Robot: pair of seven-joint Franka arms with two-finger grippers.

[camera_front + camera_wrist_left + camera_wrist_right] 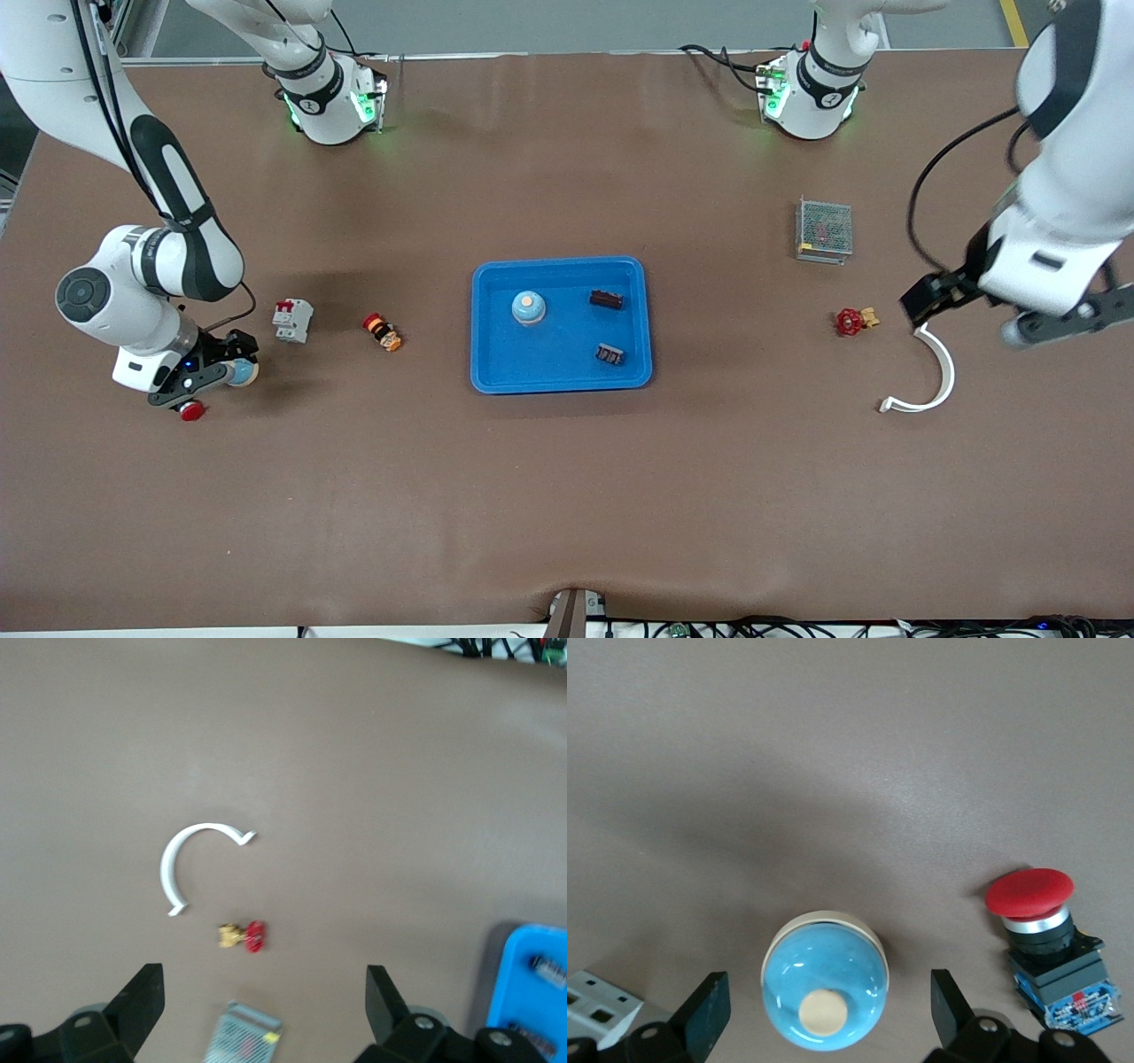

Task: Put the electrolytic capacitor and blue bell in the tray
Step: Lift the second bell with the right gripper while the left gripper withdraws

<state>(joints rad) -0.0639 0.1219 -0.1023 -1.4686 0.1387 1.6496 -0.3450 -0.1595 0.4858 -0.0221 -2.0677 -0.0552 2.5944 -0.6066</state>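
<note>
Hovering with fingers apart, the right gripper (215, 374) is seen over a blue bell (825, 992) beside a red pushbutton (1045, 935). The left gripper (264, 1010), spread, moves high above the table near a white clip (930, 377). Another bell (528, 307) and the capacitor (606, 299) lie in the tray (496, 372).

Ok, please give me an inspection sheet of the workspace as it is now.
Surface: brown table, no spills seen.
Job's things: tray holds a bell, a dark cylinder and a dark block; second bell on table, outside tray.
Clutter: red button, breaker, orange part, mesh box, red valve, white arc.
Hands: right hand open over second bell; left hand open over table near arc.
Cables: cables along table edge; more on arms.
Surroundings: two more robot arms at far table edge, grey floor behind.
</note>
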